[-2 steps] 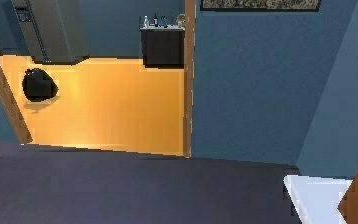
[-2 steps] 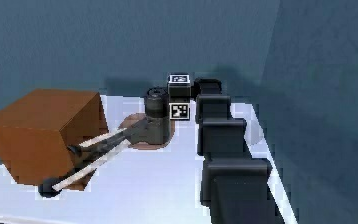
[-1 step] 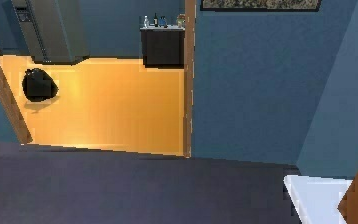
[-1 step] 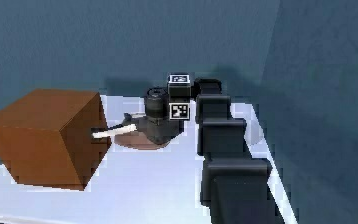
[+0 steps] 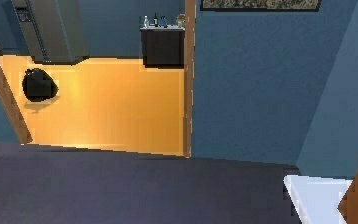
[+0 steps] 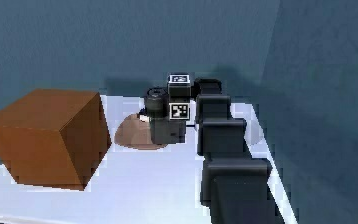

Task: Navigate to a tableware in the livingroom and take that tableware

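Box (image 6: pixel 45 135), brown and square-edged, stands at the white table's (image 6: pixel 117 195) left. Just right of it a flat brown plate (image 6: pixel 130 134) lies on the tabletop, with the gripper (image 6: pixel 150 115) at it. Whether the gripper holds anything cannot be told.

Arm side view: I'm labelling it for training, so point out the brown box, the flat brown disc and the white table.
brown box (image 6: pixel 37 150), arm side view, front face.
flat brown disc (image 6: pixel 130 134), arm side view, bare left part.
white table (image 6: pixel 137 190), arm side view, bare top.
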